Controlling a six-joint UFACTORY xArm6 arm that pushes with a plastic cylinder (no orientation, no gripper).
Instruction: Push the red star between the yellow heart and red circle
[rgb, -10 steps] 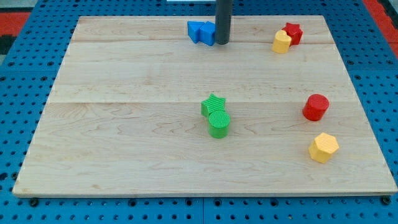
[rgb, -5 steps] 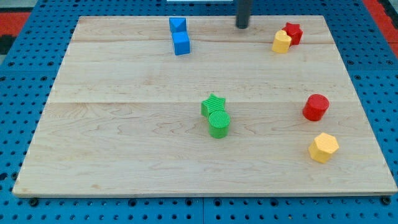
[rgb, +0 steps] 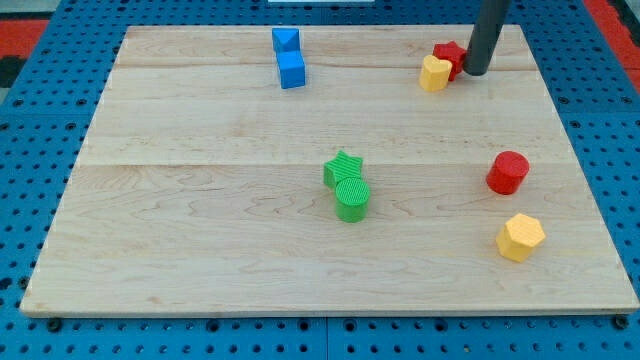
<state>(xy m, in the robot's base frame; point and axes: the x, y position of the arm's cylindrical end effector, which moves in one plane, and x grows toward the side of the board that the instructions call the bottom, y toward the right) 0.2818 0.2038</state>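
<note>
— Red star (rgb: 449, 57): where is it?
— Near the board's (rgb: 200, 250) top right, touching the yellow heart (rgb: 434, 73) on its left. My tip (rgb: 475, 71) presses its right side, carrying nothing.
— And the red circle (rgb: 508, 172)?
— Well below, above the yellow hexagon (rgb: 520, 237).
</note>
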